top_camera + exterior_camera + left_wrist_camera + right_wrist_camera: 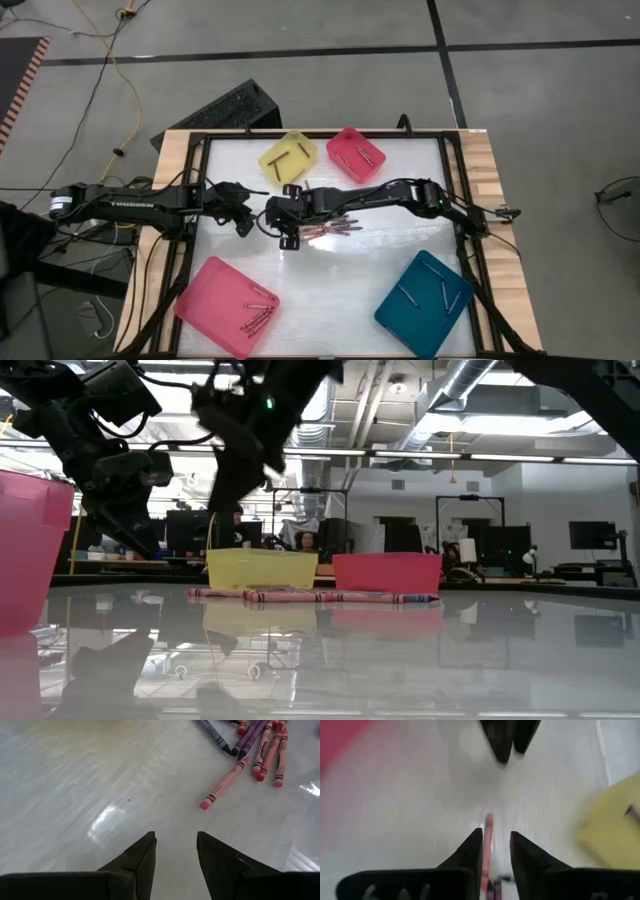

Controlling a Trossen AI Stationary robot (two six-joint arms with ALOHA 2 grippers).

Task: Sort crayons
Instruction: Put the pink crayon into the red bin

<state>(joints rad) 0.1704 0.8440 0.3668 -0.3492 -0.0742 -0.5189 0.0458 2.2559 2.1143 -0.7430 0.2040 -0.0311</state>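
Two dark robot arms met over the middle of a white table [400, 215], where a loose pile of crayons [335, 228] lay between four coloured trays. The right gripper [287, 226] reached in from the right side and hung at the left edge of the pile; its wrist camera showed a pink crayon [487, 847] standing lengthwise between its two dark fingers [470, 851], which were parted to a narrow gap. Whether the fingers actually pressed on that crayon could not be told.

The left gripper [243, 212] sat just to the left of the right one, above bare table. Its fingers [142, 857] stood apart with nothing between them, pointing toward the pile, where pink, purple and bluish crayons [260, 747] lay side by side and one pink crayon [224, 783] lay a little apart from the rest.

At the far edge, a yellow tray [290, 160] held three dark sticks, and just beside it a small pink tray [355, 153] held a few more. Near the front left corner a large pink tray [225, 305] held several crayons, and near the front right corner a teal tray [425, 290] held a few.

From table height, the crayons [320, 597] formed a low row in front of the yellow tray [262, 568] and the pink one [387, 572].
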